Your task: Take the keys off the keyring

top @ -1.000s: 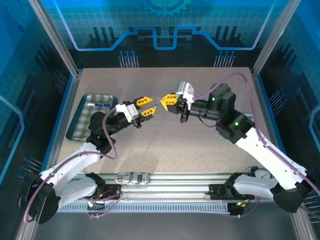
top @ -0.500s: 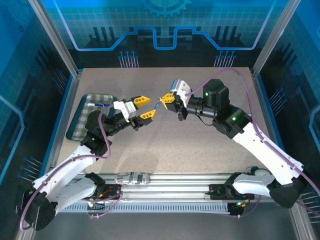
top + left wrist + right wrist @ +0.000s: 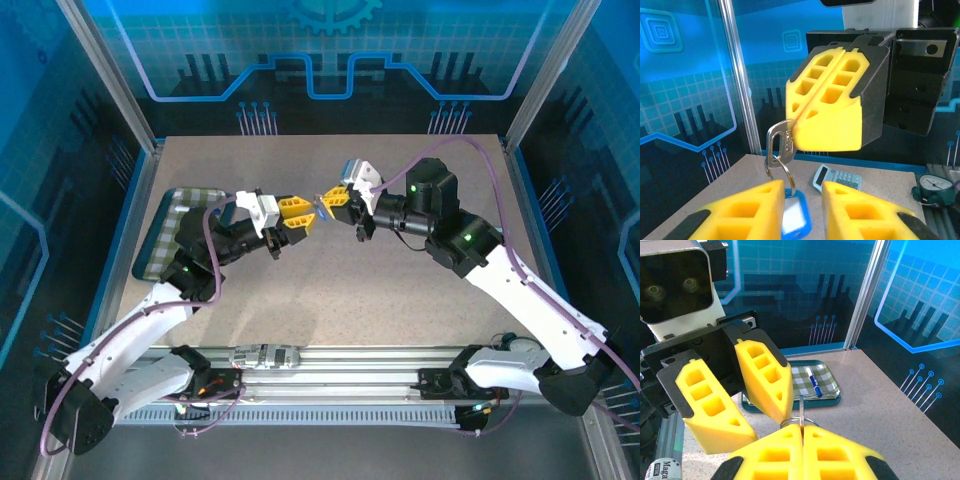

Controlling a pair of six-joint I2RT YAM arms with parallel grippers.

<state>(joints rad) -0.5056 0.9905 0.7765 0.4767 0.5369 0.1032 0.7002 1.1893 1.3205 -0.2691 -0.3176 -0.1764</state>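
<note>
- We see the right gripper point(image 3: 799, 122) held above the speckled beige table point(image 3: 400, 290), its yellow fingers pressed together on the flat silver key point(image 3: 776, 146).
- The thin grey metal keyring point(image 3: 789, 171) hangs from that key, and a blue plastic tag point(image 3: 796, 223) hangs below the ring.
- The left gripper point(image 3: 802, 187) is spread apart, with its fingertips still short of the tag.

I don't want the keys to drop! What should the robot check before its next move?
1. Right gripper shut on the silver key: ok.
2. Keyring hanging freely under that key: ok.
3. Left gripper open, a finger on each side of the blue tag: not yet, the tag is still beyond the fingertips.
4. Left fingers lined up to catch the keyring: cannot tell.
5. Key off the keyring: not ok, it is threaded on.
</note>
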